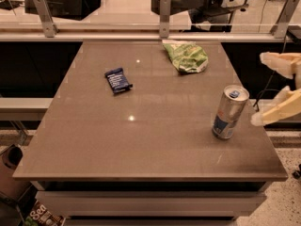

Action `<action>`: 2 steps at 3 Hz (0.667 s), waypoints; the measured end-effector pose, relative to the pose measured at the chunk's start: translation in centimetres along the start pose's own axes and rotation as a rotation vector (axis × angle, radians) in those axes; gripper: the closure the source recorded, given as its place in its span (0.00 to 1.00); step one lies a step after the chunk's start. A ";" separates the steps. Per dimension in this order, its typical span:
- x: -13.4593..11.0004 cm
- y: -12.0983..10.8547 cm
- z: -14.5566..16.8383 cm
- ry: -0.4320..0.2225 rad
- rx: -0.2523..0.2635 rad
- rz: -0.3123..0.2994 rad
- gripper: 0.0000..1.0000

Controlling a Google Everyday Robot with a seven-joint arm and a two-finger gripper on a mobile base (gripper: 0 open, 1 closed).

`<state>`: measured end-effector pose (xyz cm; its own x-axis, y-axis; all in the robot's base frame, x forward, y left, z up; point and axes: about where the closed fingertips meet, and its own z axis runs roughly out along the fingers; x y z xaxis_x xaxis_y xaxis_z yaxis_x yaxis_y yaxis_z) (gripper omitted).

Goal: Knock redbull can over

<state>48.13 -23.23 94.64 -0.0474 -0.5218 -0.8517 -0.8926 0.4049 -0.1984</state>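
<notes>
The redbull can [229,112] is slim, silver with blue panels and a blue pull tab. It stands upright near the right edge of the brown table [141,145]. My gripper [260,89] comes in from the right edge of the view, to the right of the can and apart from it. Its two pale fingers are spread open, one finger [277,62] above and one finger [277,109] lower, level with the can's upper half. Nothing is between them.
A small dark blue snack bar wrapper [118,80] lies at the table's middle left. A green chip bag [186,57] lies near the far edge. A glass rail with metal posts [164,13] runs behind the table.
</notes>
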 end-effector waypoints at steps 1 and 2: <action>0.8 0.4 2.0 -0.139 -0.053 0.016 0.00; 1.8 0.9 3.2 -0.234 -0.090 0.036 0.00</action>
<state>48.66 -21.38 91.38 0.0153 -0.3161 -0.9486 -0.9291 0.3460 -0.1303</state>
